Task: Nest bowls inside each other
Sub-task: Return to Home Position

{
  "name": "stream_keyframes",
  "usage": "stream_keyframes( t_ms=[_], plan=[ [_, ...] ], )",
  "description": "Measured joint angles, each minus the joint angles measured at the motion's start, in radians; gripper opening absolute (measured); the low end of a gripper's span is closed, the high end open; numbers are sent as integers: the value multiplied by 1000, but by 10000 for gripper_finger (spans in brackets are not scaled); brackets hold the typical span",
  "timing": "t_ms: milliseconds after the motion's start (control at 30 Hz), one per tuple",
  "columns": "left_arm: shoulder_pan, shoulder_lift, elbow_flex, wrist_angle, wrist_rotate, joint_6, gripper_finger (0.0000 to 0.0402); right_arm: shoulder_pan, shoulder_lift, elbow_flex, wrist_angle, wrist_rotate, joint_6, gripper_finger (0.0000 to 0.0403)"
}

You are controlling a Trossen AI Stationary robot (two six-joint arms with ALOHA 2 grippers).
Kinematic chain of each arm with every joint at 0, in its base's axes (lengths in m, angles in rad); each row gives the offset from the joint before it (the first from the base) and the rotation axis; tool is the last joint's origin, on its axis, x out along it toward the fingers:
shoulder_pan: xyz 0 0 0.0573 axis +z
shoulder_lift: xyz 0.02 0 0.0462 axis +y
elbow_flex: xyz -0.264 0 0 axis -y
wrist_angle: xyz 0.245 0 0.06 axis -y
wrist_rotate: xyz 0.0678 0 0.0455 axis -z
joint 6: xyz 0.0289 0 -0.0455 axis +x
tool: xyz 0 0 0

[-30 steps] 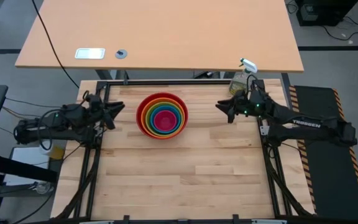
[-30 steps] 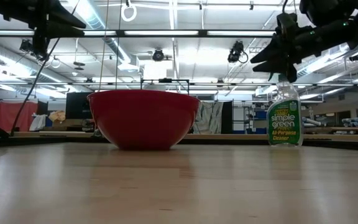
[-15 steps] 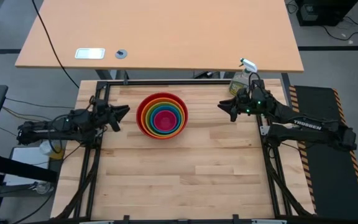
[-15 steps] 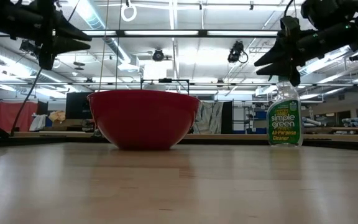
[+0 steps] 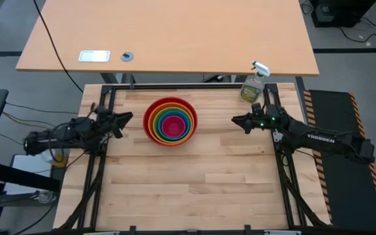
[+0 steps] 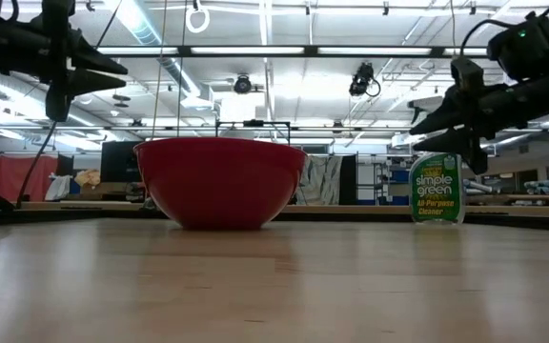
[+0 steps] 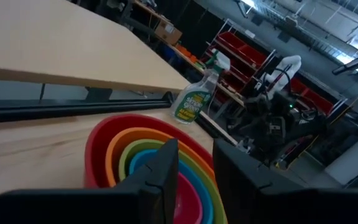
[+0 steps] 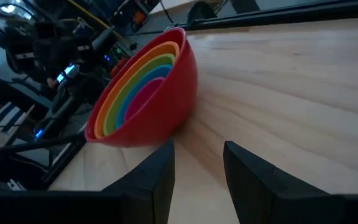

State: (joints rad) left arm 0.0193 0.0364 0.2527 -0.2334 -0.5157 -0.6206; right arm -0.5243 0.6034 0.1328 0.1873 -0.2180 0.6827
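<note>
The bowls (image 5: 170,121) stand nested in one stack at the table's far middle: red outermost, then orange, lime green, blue, and pink innermost. The red bowl (image 6: 219,181) rests by its base on the wooden table. My left gripper (image 5: 129,118) hovers open to the left of the stack, pointing level at it, with the stack (image 7: 148,155) just beyond its fingers. My right gripper (image 5: 235,120) hovers open to the right of the stack, pointing at the red bowl's wall (image 8: 160,99). Neither gripper has anything between its fingers.
A clear spray bottle (image 5: 253,85) of yellowish cleaner stands at the table's far right corner, behind my right gripper (image 6: 417,122). A black frame rail (image 5: 188,86) runs along the far edge. A second tabletop (image 5: 168,32) lies beyond it. Bare wood (image 5: 188,183) stretches toward the near edge.
Both grippers have sunk toward the table while staying beside the stack. My right gripper has also drawn back a little toward the table's right edge and rolled about its pointing line. The bowls have kept still.
</note>
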Motion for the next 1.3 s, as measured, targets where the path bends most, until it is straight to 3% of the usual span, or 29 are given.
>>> stream_keyframes(
  t_ms=[533,967,1300],
  plan=[
    [0,-33,0,-105,-14,-26,102,-51,-160,-14,-141,21,6,144],
    [0,-32,0,-213,-14,-67,102,-59,-174,-14,-213,14,14,144],
    [0,-32,0,-356,-27,-111,102,-58,-174,-14,-379,10,-28,144]
  ],
)
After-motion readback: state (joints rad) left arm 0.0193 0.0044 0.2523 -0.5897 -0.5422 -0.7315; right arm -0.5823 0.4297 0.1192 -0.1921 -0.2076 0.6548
